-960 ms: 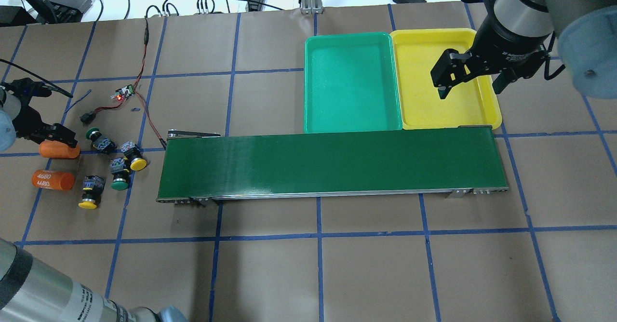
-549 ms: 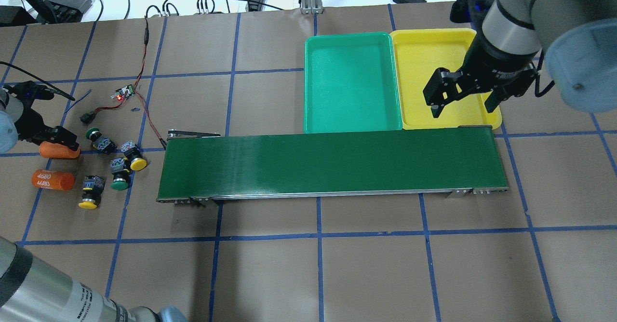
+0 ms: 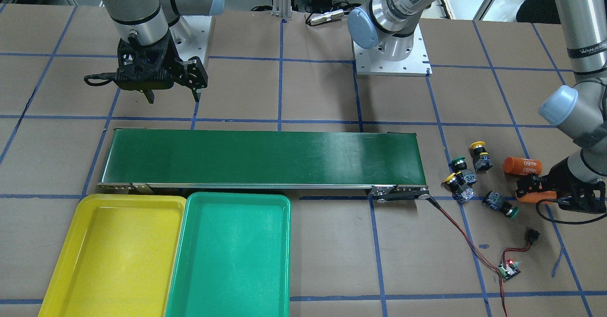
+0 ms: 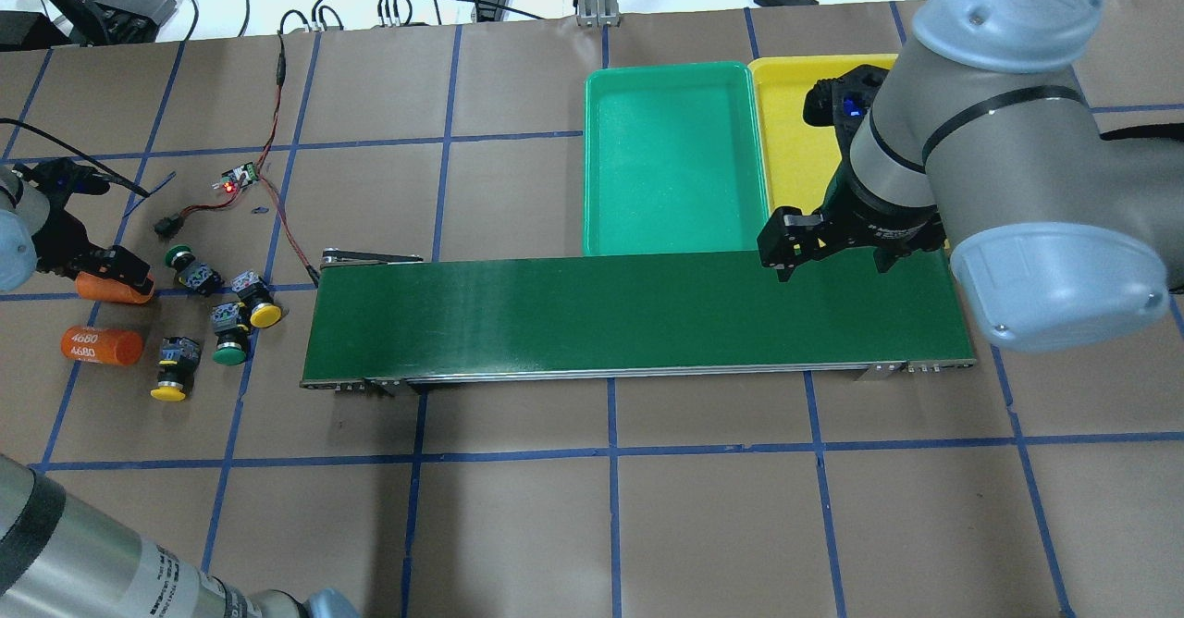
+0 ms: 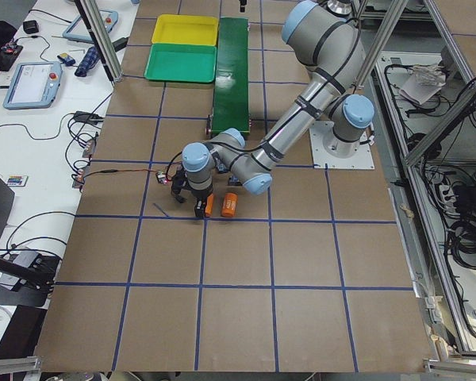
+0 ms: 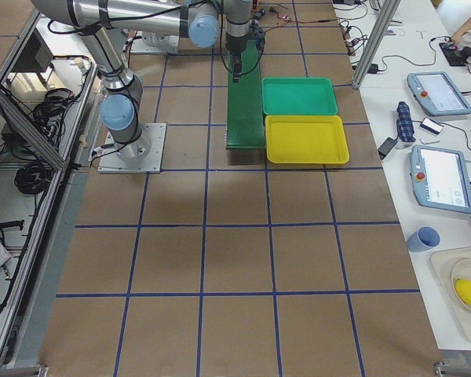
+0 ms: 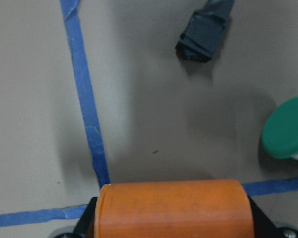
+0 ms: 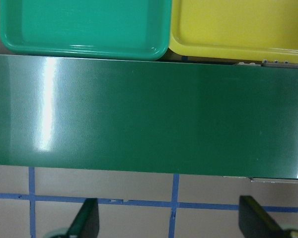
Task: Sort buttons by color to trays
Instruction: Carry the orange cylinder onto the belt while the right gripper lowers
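The brown paper-covered table (image 4: 518, 525), gridded in blue tape, is crossed by a long dark green conveyor belt (image 4: 629, 317). Two shallow rectangular plastic trays are set edge to edge against the belt's far side at its right end: the bright green tray (image 4: 675, 155) and the yellow tray (image 4: 795, 137). No button is seen in either.

The right gripper (image 4: 832, 266) is hung over the belt's right end, just short of the trays. Its fingers are spread wide and nothing is held between them. The left gripper (image 4: 118, 274) is low on the table, past the belt's left end. There it is clamped about a smooth orange cylinder (image 7: 171, 210), which fills the gap between the fingers in the wrist view. A second orange cylinder marked 4680 (image 4: 102, 345) lies just beside it.

Four small push buttons on black and grey-blue switch bodies lie tipped over between the cylinders and the belt. They are the first green-capped button (image 4: 178, 256), the first yellow-capped button (image 4: 265, 315), the second green-capped button (image 4: 228, 354) and the second yellow-capped button (image 4: 168, 391).

Sorting is judged not yet begun, since a cylinder is gripped rather than a button. The cylinder would likely need to be let go clear of the cluster. A button could then be taken by its body and laid on the belt's left end. From there it could be carried toward the waiting right gripper and the tray of matching colour.
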You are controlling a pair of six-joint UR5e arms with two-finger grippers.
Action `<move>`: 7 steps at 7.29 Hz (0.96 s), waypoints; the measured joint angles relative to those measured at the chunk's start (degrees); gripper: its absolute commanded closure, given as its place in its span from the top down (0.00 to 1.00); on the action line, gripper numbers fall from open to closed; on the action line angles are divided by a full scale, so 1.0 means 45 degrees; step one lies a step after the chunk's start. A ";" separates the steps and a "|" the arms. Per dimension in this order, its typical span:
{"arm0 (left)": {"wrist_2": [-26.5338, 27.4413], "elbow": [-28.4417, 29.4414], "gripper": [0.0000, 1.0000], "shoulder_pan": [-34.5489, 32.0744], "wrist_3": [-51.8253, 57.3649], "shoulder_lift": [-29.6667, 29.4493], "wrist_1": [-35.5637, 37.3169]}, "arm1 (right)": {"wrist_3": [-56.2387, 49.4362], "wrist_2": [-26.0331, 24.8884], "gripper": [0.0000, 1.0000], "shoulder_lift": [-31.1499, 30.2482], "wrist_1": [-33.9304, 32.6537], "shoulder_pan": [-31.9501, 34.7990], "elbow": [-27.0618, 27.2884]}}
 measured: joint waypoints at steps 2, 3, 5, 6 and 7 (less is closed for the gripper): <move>-0.0067 0.0216 0.00 -0.0866 -0.0296 0.1085 -0.1096 | 0.0055 -0.0042 1.00 0.0002 -0.0157 0.0011 -0.0062; -0.0127 0.0298 0.00 -0.1600 -0.0991 0.1797 -0.1920 | 0.0056 -0.0060 1.00 0.0006 -0.0170 -0.0002 -0.0123; -0.0522 0.0073 0.00 -0.3435 -0.3548 0.3086 -0.3269 | 0.0057 -0.0082 1.00 0.0047 0.0151 -0.0069 -0.0428; -0.0817 -0.0268 0.00 -0.4347 -0.4850 0.3500 -0.3539 | 0.0057 -0.0080 1.00 0.0114 0.0265 -0.0090 -0.0593; -0.0967 -0.0766 0.00 -0.5099 -0.5831 0.3770 -0.3624 | 0.0057 -0.0050 1.00 0.0190 0.0403 -0.0110 -0.0765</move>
